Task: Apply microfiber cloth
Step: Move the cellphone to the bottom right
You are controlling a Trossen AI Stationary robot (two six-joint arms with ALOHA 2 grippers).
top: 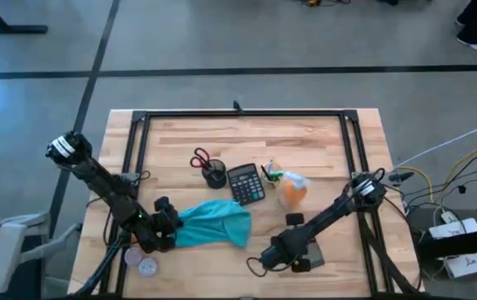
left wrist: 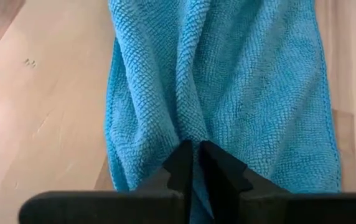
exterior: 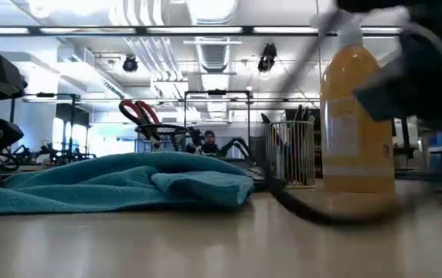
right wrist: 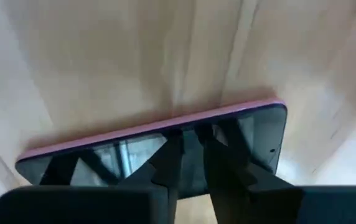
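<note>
So, starting on the left: the left tool (left wrist: 194,163) has its fingers pinched tight on a fold at the near-left edge of the microfiber cloth (top: 213,222), which lies spread out on the worktop (top: 180,137) toward the front, between the two arms. The pinch looks pretty thin, just a ridge of fabric, so my worry is that a drag or wipe could pull the fold out of the fingers and leave the cloth behind, or just bunch it up instead of sliding it flat.

Moving right, the cloth's far end sits just in front of the pen cup (top: 214,175) with red scissors (top: 201,157) in it, and close to the calculator (top: 246,183). Sweep it too far back and it could snag the cup and tip it. The orange spray bottle (top: 293,190) is a bit further right and looks top-heavy to me, so same risk there.

Far right, the right tool (right wrist: 193,152) is down low over a phone (right wrist: 159,149) with a pink edge, fingers nearly together. I can't tell if it's actually holding anything. If the phone is what's meant to get wiped, it could skid with nothing pinning it down.
</note>
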